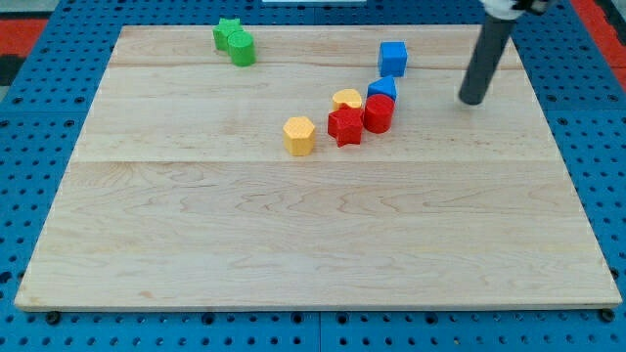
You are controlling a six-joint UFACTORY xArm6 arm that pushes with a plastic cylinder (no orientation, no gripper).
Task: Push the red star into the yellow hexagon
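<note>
the bench (313, 235) is a pale wooden board on a blue pegboard. the end effector is a plain dark rod — nothing to spread or pinch — and my tip (472, 101) rests on the bench near the view's top right, touching no block.

to the tip's left, a cluster: the red cylinder (379, 113) is nearest, with the blue block (382, 89) just above it and touching. the red star (344, 126) sits left of the cylinder, pressed against it, and a second yellow block (346, 99) sits just above the star. further left again, slightly apart from the star, is the yellow hexagon (299, 135). a blue cube (392, 58) stands above and left of the tip, and two green blocks (235, 42) lie far left near the top edge.

the step in hand looks like the approach — no push has landed. the star needs a leftward, slightly downward shove, but the cylinder blocks its right side; i judge the tip should come in below the cylinder to reach the star cleanly.
</note>
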